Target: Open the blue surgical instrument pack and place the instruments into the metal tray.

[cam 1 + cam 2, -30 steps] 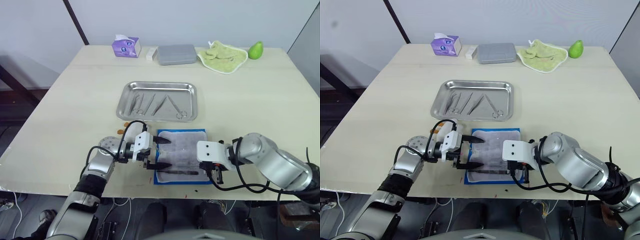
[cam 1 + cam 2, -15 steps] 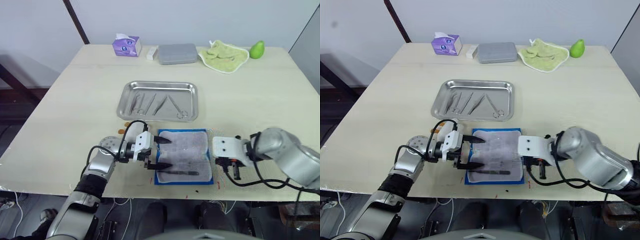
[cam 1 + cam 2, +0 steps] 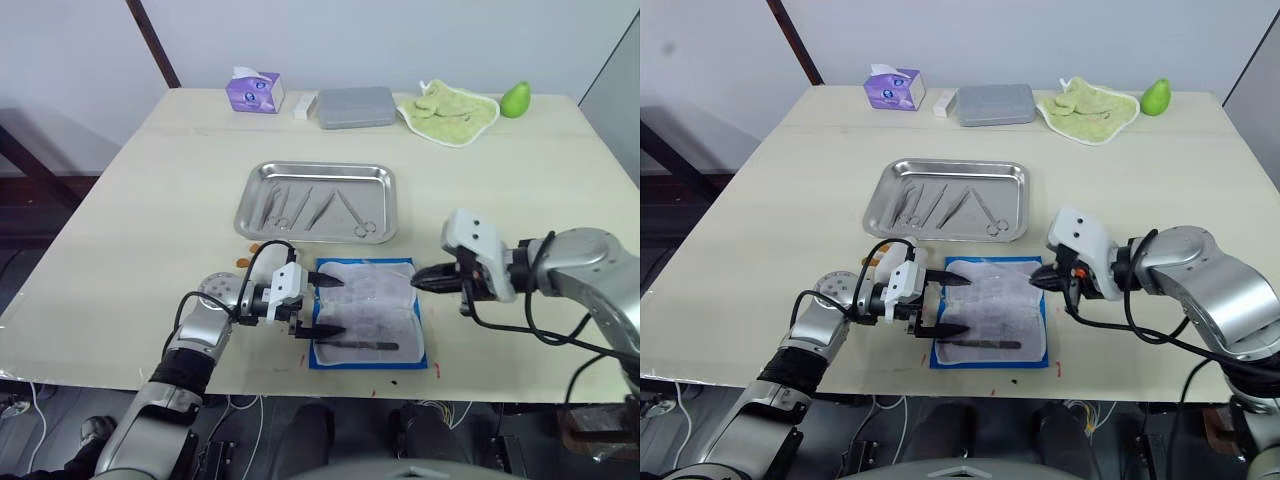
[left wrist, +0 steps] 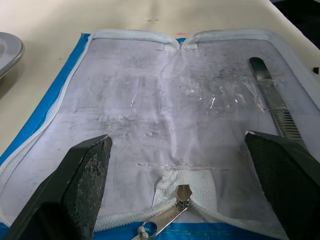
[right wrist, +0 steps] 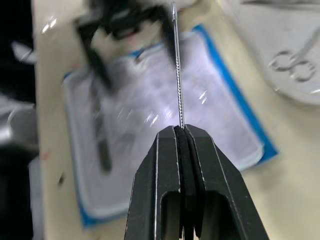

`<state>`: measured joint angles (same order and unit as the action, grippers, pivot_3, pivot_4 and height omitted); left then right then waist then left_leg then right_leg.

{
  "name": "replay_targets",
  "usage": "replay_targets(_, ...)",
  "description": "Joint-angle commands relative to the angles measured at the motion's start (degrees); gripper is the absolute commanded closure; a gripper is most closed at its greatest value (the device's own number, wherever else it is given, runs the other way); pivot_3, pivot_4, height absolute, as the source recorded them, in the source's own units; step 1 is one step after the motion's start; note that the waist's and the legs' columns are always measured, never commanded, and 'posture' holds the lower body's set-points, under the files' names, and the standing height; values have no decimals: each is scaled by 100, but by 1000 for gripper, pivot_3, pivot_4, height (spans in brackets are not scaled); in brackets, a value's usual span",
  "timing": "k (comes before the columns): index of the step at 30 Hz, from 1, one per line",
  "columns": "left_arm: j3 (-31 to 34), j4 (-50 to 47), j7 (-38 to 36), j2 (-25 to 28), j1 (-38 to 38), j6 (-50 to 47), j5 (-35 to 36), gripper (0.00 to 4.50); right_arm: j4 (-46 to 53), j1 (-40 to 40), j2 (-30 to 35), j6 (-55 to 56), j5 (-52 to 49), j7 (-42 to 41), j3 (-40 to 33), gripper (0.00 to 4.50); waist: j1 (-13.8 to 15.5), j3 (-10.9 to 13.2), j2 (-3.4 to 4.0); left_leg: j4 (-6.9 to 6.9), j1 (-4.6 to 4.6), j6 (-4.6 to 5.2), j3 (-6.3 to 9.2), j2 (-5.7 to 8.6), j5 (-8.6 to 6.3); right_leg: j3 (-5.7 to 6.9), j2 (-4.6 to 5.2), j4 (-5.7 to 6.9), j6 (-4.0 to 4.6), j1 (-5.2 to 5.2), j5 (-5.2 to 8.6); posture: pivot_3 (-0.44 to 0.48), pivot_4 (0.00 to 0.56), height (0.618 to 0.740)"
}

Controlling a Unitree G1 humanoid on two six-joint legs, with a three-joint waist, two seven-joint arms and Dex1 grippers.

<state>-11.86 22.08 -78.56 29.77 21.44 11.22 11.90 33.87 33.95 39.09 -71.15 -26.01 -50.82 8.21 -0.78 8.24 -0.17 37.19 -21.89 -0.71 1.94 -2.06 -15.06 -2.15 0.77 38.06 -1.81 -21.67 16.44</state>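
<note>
The blue surgical instrument pack [image 3: 367,314] lies unzipped and flat near the table's front edge, grey-white lining up. One flat dark instrument [image 3: 361,346] rests on its near side, also seen as a ridged strip [image 4: 276,107]. My left gripper [image 3: 320,305] is open over the pack's left edge, one finger on each side of the zipper pull [image 4: 176,213]. My right gripper [image 3: 424,277] hovers at the pack's far right corner, shut on a thin metal instrument [image 5: 177,75]. The metal tray [image 3: 258,178] behind the pack holds several instruments [image 3: 312,207].
Along the far edge stand a purple tissue box [image 3: 253,92], a small white block [image 3: 303,106], a matte grey box [image 3: 354,108], a green cloth [image 3: 447,110] and a green pear [image 3: 513,99]. Bare tabletop lies on both sides of the tray.
My right gripper has left the pack's right near side, swung out to the right, then risen toward the pack's far right corner with its fingers pointing left. The left arm has stayed still.
</note>
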Motion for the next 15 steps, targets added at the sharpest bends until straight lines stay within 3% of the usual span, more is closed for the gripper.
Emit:
replay_targets(1, -275, 362, 103, 31, -230, -75, -398, 0, -450, 674, -977, -839, -147, 825, -408, 4403, -10, 0, 3, -1, 4, 0, 0, 0, 0, -4, -1, 3, 1, 0, -1, 0, 150, 740)
replay_targets(9, -271, 336, 119, 30, -234, -103, -392, 0, -2166, 1431, -3243, -713, 738, 3120, -807, 4403, -1, -2, 7, -3, -4, 0, -2, 2, 0, 8, 2, 6, 8, -2, -3, 0, 150, 740)
replay_targets(15, -286, 266, 125, 16, -242, -160, -384, 0, -3429, 1825, -4018, 55, 1125, 4044, -1181, 4403, -5, -1, 9, -3, -3, 0, -4, 5, 0, 7, 3, 7, 7, -3, -3, 0, 150, 740)
